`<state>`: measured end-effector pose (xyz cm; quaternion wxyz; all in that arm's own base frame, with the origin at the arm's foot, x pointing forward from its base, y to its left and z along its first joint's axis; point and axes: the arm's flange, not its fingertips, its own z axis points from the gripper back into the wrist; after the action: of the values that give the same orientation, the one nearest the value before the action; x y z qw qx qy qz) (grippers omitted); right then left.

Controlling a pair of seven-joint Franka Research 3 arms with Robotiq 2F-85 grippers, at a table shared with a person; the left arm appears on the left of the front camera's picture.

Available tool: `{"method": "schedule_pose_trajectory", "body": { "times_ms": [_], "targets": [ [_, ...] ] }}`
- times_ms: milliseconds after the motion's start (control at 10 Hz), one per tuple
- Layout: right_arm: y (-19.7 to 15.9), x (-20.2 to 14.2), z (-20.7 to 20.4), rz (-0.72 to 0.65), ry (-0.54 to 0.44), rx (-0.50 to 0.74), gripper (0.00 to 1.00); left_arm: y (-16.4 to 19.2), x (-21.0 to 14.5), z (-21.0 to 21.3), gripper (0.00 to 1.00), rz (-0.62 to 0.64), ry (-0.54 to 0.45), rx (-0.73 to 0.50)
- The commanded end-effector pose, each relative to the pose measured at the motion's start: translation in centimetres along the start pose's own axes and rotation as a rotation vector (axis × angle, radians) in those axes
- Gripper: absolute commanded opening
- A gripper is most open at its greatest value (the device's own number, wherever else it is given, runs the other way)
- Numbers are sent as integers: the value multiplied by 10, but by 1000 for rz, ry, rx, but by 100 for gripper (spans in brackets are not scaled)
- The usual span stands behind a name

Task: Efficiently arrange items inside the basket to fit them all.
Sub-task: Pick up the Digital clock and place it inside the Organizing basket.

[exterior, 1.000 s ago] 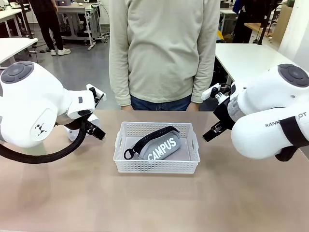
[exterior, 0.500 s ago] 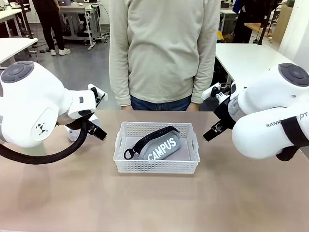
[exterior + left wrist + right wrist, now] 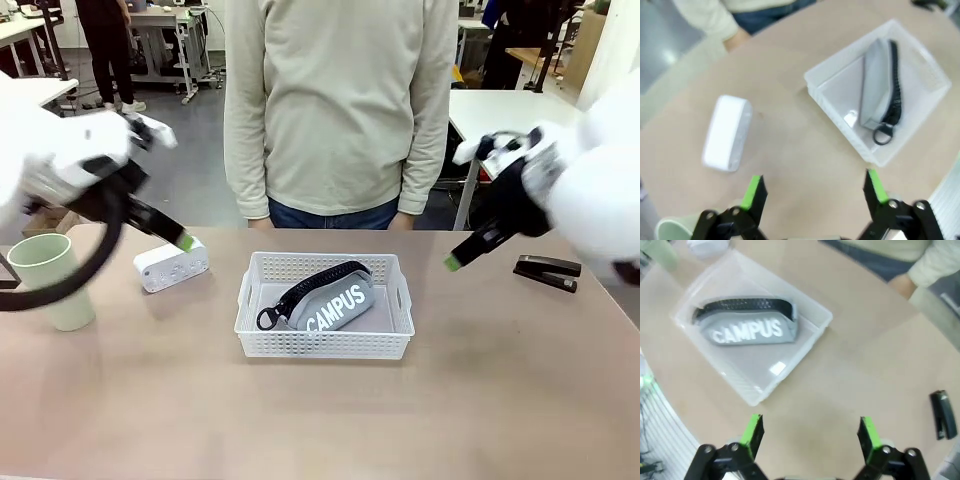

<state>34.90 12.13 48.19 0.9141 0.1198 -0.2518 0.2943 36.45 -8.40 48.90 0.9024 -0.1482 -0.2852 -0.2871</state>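
front: raised, looking down at a slant, faces person (image 3: 340, 100) across table (image 3: 320, 420) | both wrists: overhead, looking down, share basket (image 3: 840, 125)

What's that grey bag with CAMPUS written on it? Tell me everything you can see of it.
The grey pouch looks like soft fabric, with white "CAMPUS" lettering across its side. A black strap runs along its upper edge and ends in a black ring at the near-left end. The pouch lies slanted on the floor of the white basket, with the ring end towards the near-left corner and the other end towards the far-right. Nothing rests on top of it.
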Motion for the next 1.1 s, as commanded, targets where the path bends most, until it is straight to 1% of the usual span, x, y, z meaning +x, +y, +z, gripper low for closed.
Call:
{"method": "schedule_pose_trajectory", "body": {
  "times_ms": [0, 100, 200, 300, 400, 500, 600, 700, 800, 900, 1000],
  "targets": [
    [-18, -42, 71, -194, -127, 158, 100, 8, -51, 58, 100, 184, -47, -42],
    [-32, -60, 103, -329, -207, 250, 100, 25, -63, 90, 100, 339, -110, -70],
    [-48, -80, 131, -430, -281, 369, 100, 39, -82, 115, 100, 429, -186, -145],
    [-65, -107, 152, -471, -376, 431, 100, 58, -107, 139, 100, 486, -288, -270],
    [-83, -136, 167, -542, -474, 505, 100, 76, -137, 157, 100, 612, -407, -325],
    [-102, -169, 175, -630, -567, 531, 100, 95, -175, 172, 100, 731, -526, -373],
    [-117, -196, 179, -696, -631, 560, 100, 111, -210, 182, 100, 833, -622, -409],
    [-127, -219, 177, -756, -666, 565, 100, 123, -243, 189, 100, 962, -711, -399],
    [-136, -238, 173, -813, -700, 583, 100, 133, -266, 189, 100, 1053, -766, -397],
    [-142, -252, 167, -877, -713, 570, 100, 131, -271, 184, 100, 1116, -791, -385],
    [-147, -263, 158, -903, -717, 564, 100, 131, -269, 178, 100, 1176, -798, -345]
  ]
}}
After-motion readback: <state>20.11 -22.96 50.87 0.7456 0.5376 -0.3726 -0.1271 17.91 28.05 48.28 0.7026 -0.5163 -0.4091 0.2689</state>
